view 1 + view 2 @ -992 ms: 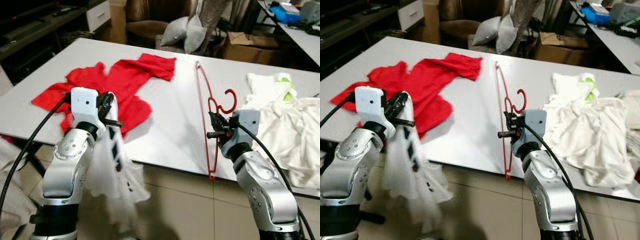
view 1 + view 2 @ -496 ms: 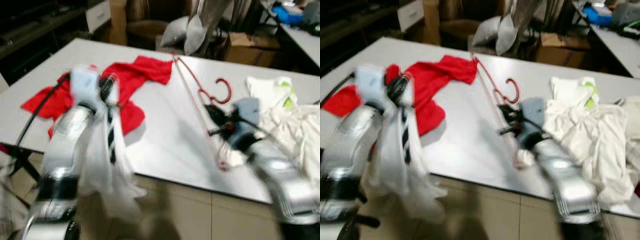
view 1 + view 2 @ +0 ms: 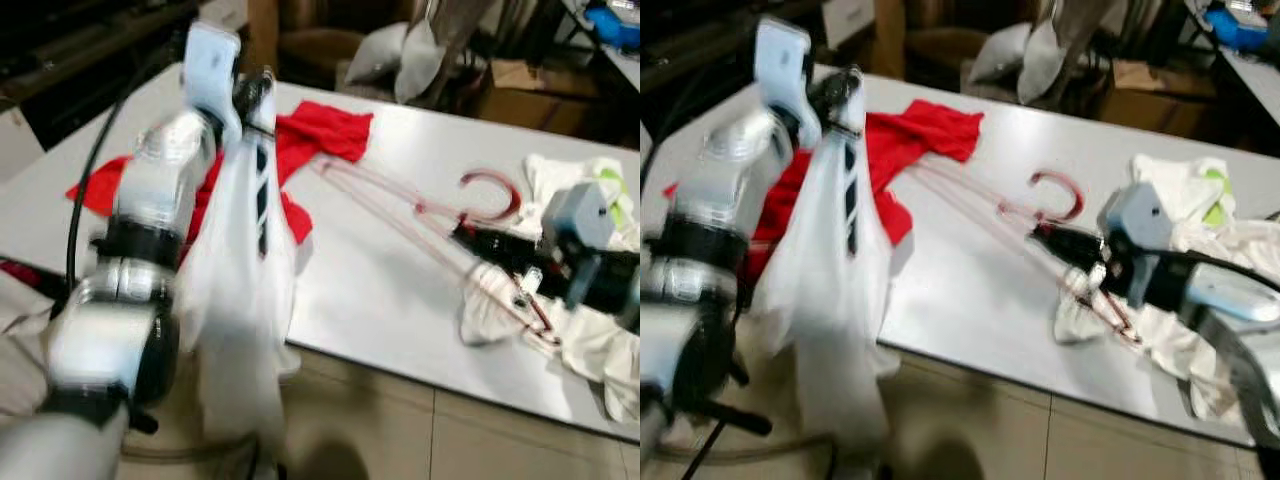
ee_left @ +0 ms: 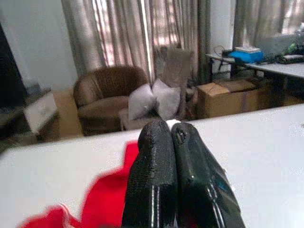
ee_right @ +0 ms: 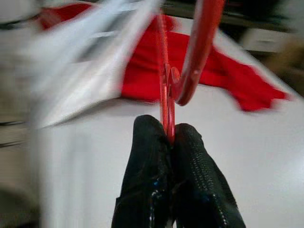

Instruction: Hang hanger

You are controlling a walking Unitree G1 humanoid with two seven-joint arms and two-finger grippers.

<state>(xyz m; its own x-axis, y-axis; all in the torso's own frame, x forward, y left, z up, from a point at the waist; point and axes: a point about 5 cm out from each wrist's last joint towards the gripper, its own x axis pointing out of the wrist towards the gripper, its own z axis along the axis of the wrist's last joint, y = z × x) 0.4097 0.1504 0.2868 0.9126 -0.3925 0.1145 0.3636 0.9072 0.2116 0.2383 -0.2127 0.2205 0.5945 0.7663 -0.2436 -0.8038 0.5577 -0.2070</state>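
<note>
Head views: the left gripper (image 3: pixel 255 85) pinches a sheer white garment (image 3: pixel 240 300) hanging at the table's (image 3: pixel 400 300) left near edge. Right wrist view: the right gripper (image 5: pixel 168 137) clamps the thin red wire hanger (image 5: pixel 166 85) below its hook. Keep that grip firm and the frame level while threading the garment.

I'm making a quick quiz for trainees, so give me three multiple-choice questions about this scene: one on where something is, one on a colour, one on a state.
1. Where does the red garment lie?
A. on the white table
B. on the floor
C. on the armchair

2. What colour is the hanger?
A. blue
B. red
C. black

3. What is the left gripper doing?
A. hanging open
B. holding a box
C. shut on a white garment

Answers: 1 A, it is spread on the tabletop. 2 B, its hook and frame are red. 3 C, the cloth hangs from its closed fingers.
</note>
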